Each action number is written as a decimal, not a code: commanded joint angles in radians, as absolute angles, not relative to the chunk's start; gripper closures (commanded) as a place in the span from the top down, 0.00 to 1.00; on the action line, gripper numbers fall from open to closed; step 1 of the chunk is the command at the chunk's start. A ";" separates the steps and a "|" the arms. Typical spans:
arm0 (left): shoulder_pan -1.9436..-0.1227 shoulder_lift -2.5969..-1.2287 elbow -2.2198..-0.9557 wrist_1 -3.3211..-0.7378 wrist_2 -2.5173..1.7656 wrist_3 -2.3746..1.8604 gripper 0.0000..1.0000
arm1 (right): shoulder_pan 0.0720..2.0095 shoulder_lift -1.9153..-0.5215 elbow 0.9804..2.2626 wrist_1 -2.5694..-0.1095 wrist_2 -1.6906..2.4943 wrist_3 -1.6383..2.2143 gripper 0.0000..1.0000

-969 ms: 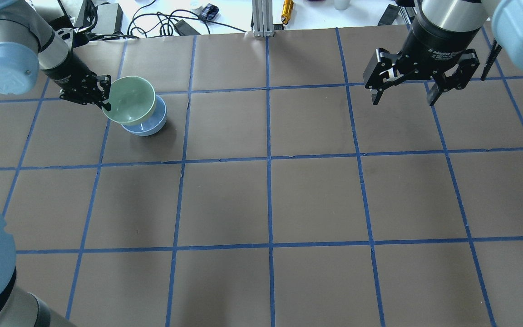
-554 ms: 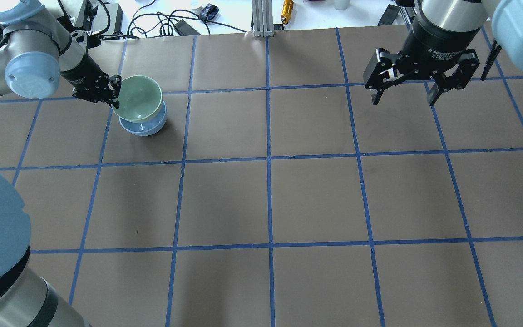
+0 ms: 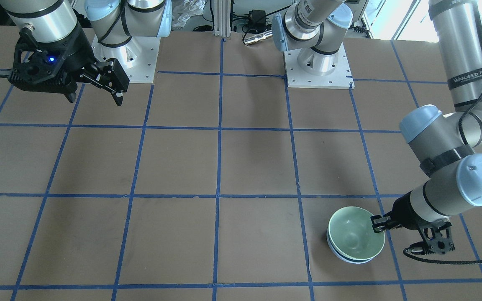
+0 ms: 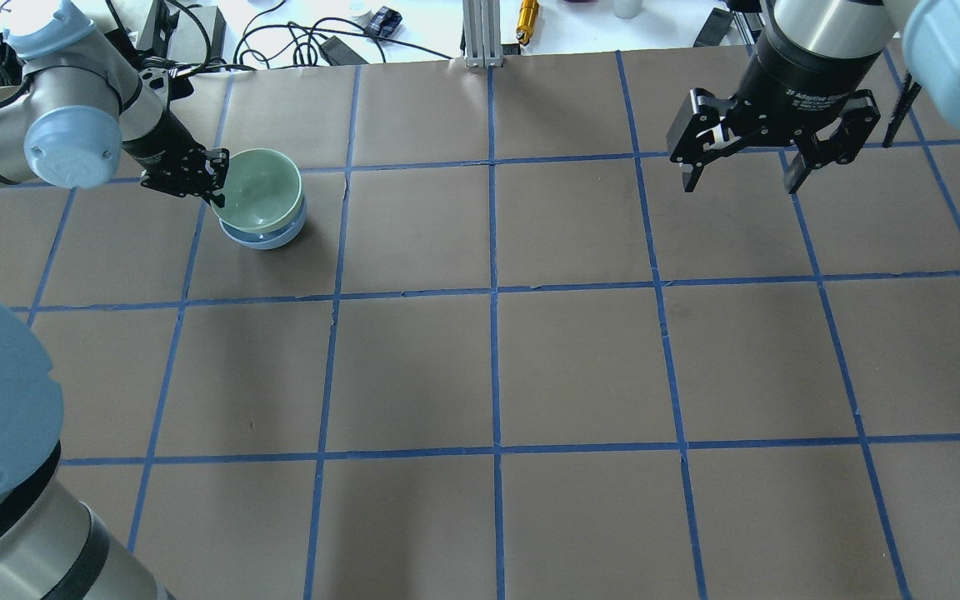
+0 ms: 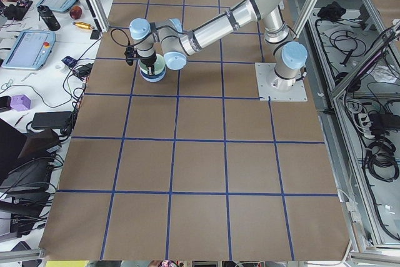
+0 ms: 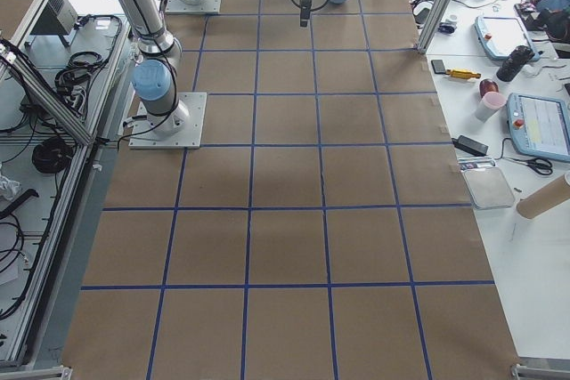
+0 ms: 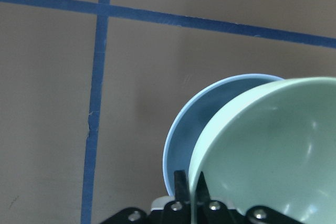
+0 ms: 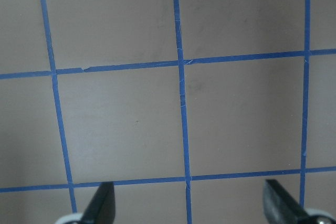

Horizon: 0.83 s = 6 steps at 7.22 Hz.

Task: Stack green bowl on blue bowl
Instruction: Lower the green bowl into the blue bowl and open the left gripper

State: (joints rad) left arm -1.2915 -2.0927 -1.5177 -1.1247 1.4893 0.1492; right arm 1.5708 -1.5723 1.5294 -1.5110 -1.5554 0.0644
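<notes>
Left gripper: clamped on the left rim of the green bowl, toward the bench's far left corner. Green bowl: lowered and levelled over the last second, not yet seated in the blue bowl; lowering and release remain. Right gripper: jaws apart, empty, near the far right corner

Your left arm bends sharply at the elbow and carries its wrist low over the desk. The left hand points nearly straight down there. Its fingers are pinched on the rim of the green bowl, one outside the wall and one inside. Well apart from it, your right arm holds the right hand high above the desk, pointing straight down with its fingers spread wide.
</notes>
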 commanded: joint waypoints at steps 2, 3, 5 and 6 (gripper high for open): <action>-1.292 -2.085 -1.519 -1.123 1.496 0.182 0.74 | 1.571 -1.572 1.529 -1.511 -1.555 0.064 1.00; -1.302 -2.051 -1.510 -1.138 1.496 0.173 0.95 | 1.571 -1.572 1.529 -1.511 -1.555 0.064 1.00; -1.374 -1.953 -1.499 -1.256 1.499 0.167 1.00 | 1.571 -1.572 1.529 -1.511 -1.555 0.064 1.00; -1.405 -1.878 -1.482 -1.370 1.500 0.166 1.00 | 1.571 -1.572 1.529 -1.511 -1.555 0.064 1.00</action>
